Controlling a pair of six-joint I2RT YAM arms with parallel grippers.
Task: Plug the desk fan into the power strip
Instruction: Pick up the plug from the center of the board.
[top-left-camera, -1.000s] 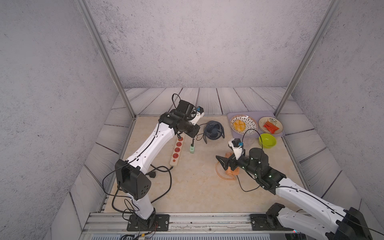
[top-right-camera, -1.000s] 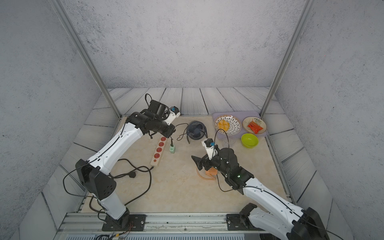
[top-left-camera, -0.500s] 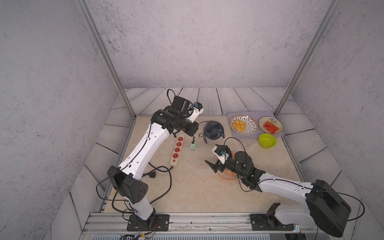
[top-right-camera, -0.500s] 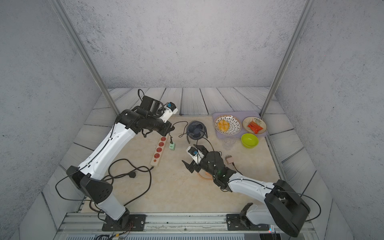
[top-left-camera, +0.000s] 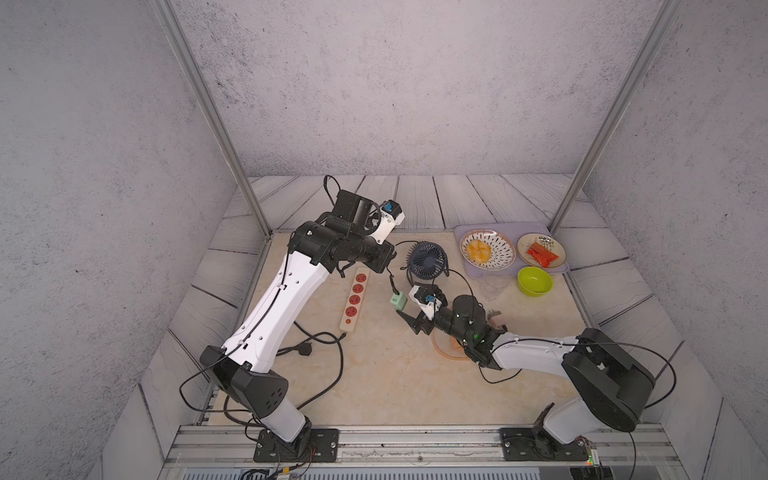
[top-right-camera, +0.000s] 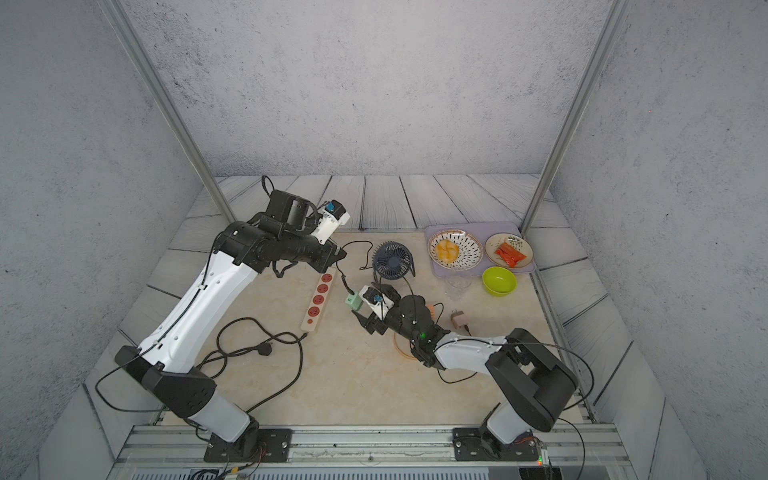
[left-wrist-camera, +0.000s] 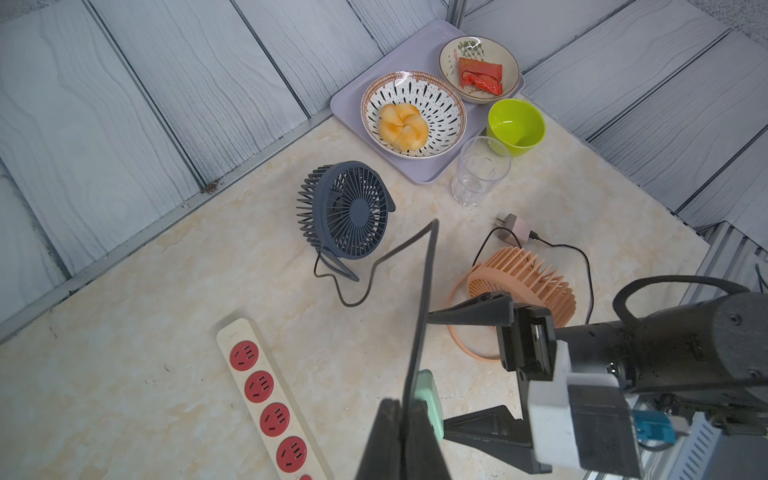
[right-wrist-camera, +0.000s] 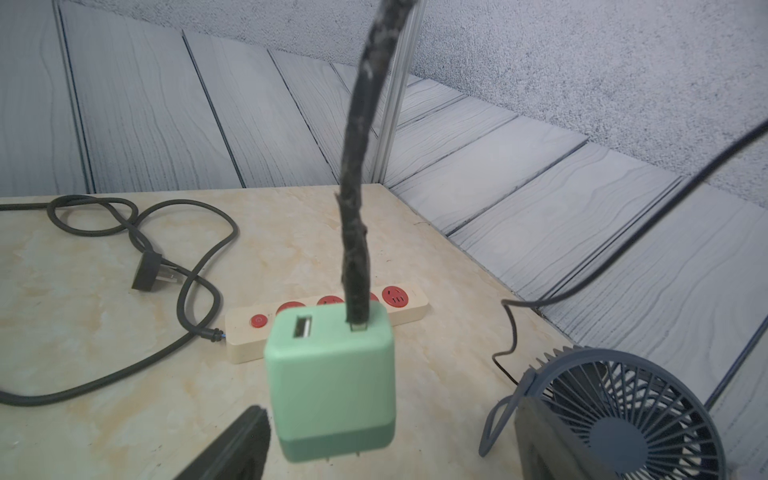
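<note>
The dark blue desk fan (top-left-camera: 428, 258) (top-right-camera: 391, 259) (left-wrist-camera: 349, 210) (right-wrist-camera: 623, 415) stands upright at the back of the table. Its black cable (left-wrist-camera: 424, 291) (right-wrist-camera: 357, 166) runs up into my left gripper (left-wrist-camera: 405, 405) (top-left-camera: 387, 270), which is shut on it. A mint-green plug adapter (top-left-camera: 398, 300) (top-right-camera: 354, 302) (left-wrist-camera: 430, 399) (right-wrist-camera: 332, 382) hangs from that cable well above the table. My right gripper (right-wrist-camera: 386, 440) (left-wrist-camera: 440, 372) (top-left-camera: 405, 308) is open, one finger on each side of the adapter with gaps showing. The cream power strip (top-left-camera: 353, 299) (top-right-camera: 318, 299) (left-wrist-camera: 266, 399) (right-wrist-camera: 245, 345) lies flat to the left.
An orange fan (left-wrist-camera: 523, 278) lies under my right arm, its pinkish plug (left-wrist-camera: 515, 228) beside it. A glass (left-wrist-camera: 480, 170), a green bowl (left-wrist-camera: 515, 124) and a lavender tray (left-wrist-camera: 419, 45) with two dishes fill the back right corner. The strip's black cord and plug (right-wrist-camera: 153, 270) loop at front left.
My right gripper has swung left from over the orange fan to straddle the hanging adapter, its jaws narrowing a little. The left gripper, still holding the cable, has shifted the adapter slightly right.
</note>
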